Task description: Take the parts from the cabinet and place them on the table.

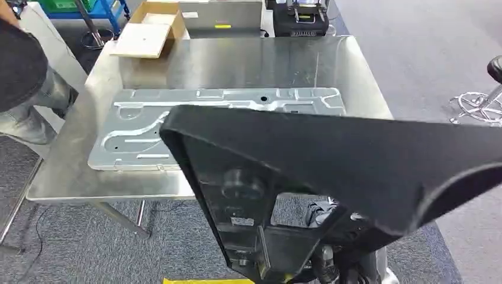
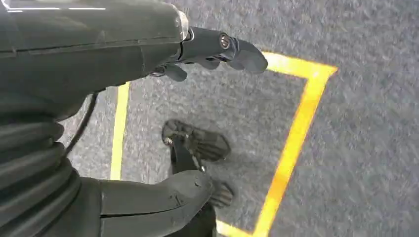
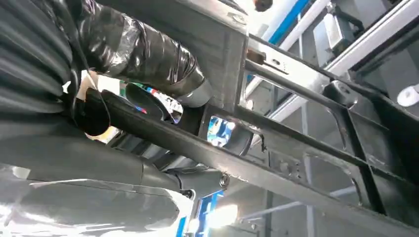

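Observation:
A large black frame-like part (image 1: 331, 160) hangs tilted in front of me, above the near edge of the steel table (image 1: 237, 65). My right hand (image 3: 188, 98) grips one of its bars (image 3: 306, 148), the taped thumb on one side and the fingers on the other. A silver stamped metal panel (image 1: 148, 127) lies flat on the table, partly hidden behind the black part. My left hand (image 2: 207, 54) hangs over the carpet with fingers and thumb (image 2: 168, 192) apart and nothing between them.
A cardboard box (image 1: 151, 29), a grey case (image 1: 222, 21) and a black device (image 1: 305, 18) stand at the table's far edge. A person (image 1: 23, 71) stands at the far left. A chair base (image 1: 479, 106) is at the right. Yellow tape (image 2: 296, 133) marks the carpet.

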